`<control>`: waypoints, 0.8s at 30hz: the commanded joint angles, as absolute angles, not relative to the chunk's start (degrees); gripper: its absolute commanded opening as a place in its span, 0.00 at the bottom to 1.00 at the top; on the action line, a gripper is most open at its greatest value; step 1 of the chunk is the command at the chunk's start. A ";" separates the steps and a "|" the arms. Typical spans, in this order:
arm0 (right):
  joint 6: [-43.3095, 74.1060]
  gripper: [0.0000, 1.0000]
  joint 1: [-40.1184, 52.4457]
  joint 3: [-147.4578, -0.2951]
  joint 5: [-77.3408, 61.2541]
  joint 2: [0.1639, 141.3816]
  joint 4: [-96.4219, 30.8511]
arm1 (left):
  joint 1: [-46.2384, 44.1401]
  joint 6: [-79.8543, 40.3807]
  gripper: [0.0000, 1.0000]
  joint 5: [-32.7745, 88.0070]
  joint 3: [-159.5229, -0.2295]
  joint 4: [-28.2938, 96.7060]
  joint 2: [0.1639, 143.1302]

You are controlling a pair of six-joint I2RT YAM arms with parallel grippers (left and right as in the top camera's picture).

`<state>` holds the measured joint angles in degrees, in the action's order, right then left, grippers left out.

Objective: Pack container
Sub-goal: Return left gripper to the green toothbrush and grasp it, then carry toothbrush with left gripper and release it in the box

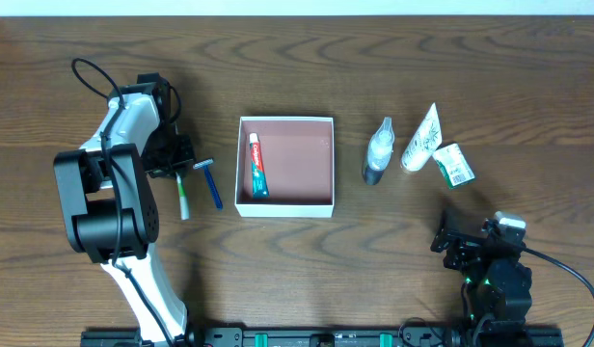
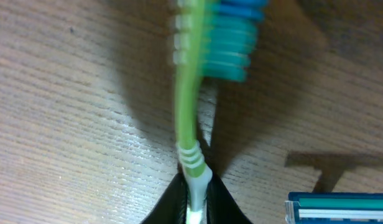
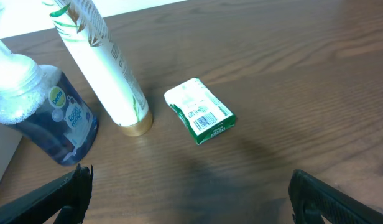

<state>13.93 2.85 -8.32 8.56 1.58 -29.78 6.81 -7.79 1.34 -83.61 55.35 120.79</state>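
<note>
The container (image 1: 285, 207) is a square white box with a reddish-brown inside at the table's middle; a toothpaste tube (image 1: 257, 165) lies along its left wall. My left gripper (image 1: 178, 164) is shut on the green toothbrush (image 1: 182, 196), left of the box; in the left wrist view (image 2: 196, 196) the fingers pinch the toothbrush handle (image 2: 188, 112). A blue razor (image 1: 210, 181) lies beside it, its head at the edge of the left wrist view (image 2: 338, 207). My right gripper (image 1: 458, 243) is open and empty near the front right, fingers wide apart (image 3: 191, 193).
Right of the box lie a blue bottle with a clear cap (image 1: 378, 152) (image 3: 45, 112), a white tube (image 1: 422, 141) (image 3: 104, 68) and a small green-and-white carton (image 1: 454, 163) (image 3: 199, 111). The table's front edge is close to the right arm.
</note>
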 commanded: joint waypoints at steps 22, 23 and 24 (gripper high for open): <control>13.19 0.99 2.42 -8.19 8.58 1.17 -29.80 | -14.39 -10.41 0.06 7.31 -84.29 50.87 88.47; 13.19 0.99 2.42 -8.19 8.56 1.17 -29.80 | -15.73 -10.48 0.06 6.44 -84.23 50.13 88.95; 13.19 0.99 2.42 -8.19 8.56 1.17 -29.80 | -17.15 -10.83 0.06 4.95 -84.12 49.67 89.84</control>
<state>13.93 2.85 -8.32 8.56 1.58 -29.78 -14.31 -9.41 7.14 -84.16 50.30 87.44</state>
